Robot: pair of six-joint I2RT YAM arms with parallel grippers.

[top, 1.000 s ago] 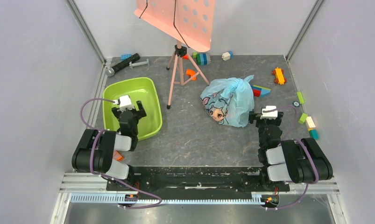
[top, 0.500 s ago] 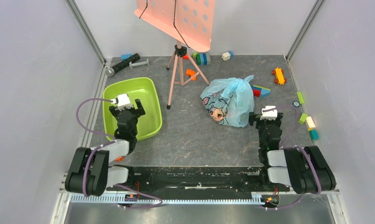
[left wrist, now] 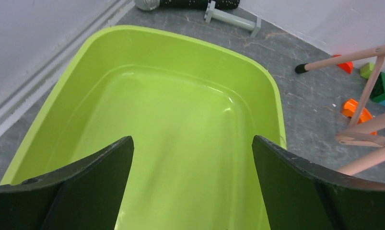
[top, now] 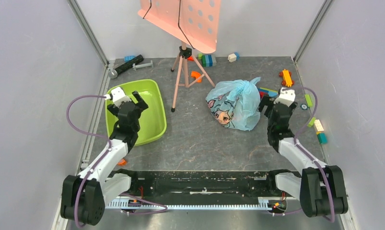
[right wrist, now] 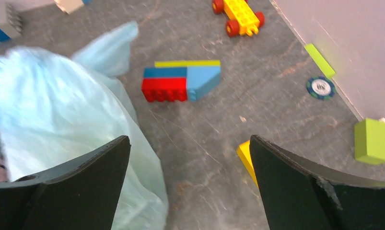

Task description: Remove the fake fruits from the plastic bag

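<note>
Here, the crinkly translucent plastic bag point(top: 238, 98) lies bunched on the mottled grey table point(top: 200, 141).

**A:** What sat on the left of the grey table point(top: 200, 143)?

**B:** A lime-green tub point(top: 157, 96). Behind it, near the back wall, lay a black-handled tool point(top: 129, 64) and a grey syringe-like piece point(top: 143, 64), just beside each other.

**A:** And the middle?

**B:** A pink tripod point(top: 183, 72) stood there, carrying a tilted pink perforated plate point(top: 190, 19). An orange piece point(top: 196, 75) lay just beside one leg, and stacked green and blue bricks point(top: 207, 60) sat behind it.

**A:** The right side?

**B:** A yellow toy car point(right wrist: 238, 17) with red wheels was near the wall. Closer in were a red, blue and yellow brick cluster point(right wrist: 180, 81), a round blue-and-white disc point(right wrist: 320, 87), a flat green strip point(right wrist: 320, 61) and a green block point(right wrist: 371, 141).
</note>
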